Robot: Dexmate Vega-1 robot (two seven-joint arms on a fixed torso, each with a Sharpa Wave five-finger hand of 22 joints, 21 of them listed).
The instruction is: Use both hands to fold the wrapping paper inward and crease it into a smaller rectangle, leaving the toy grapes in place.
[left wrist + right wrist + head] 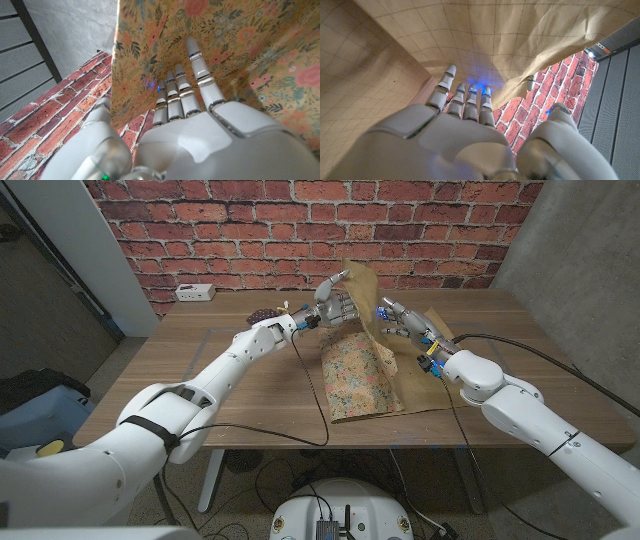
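Fingers (197, 65) of my left hand (338, 304) stretch nearly straight and lie against the flowered face of the wrapping paper (362, 370). In the left wrist view my thumb sits at the sheet's edge, spread away from the fingers, so I do not appear to be pinching that edge between thumb and fingers. My right hand (404, 323) reaches up with its fingers (447, 82) extended against the plain brown back of the paper, which is printed with a faint grid. In the right wrist view its thumb shows past the paper's crumpled rim, by the brick. I cannot tell whether it truly grips the sheet or only presses it.

The paper is thin and creased. Its far part stands lifted between my two hands, while the near part lies on the wooden table (260, 395) with the floral pattern facing up over a brown border.

A dark, knobbly cluster, the toy grapes (263, 315), rests on the table just beside my left forearm, to the left of the paper and apart from it. A white box lies near the brick wall (250, 225).
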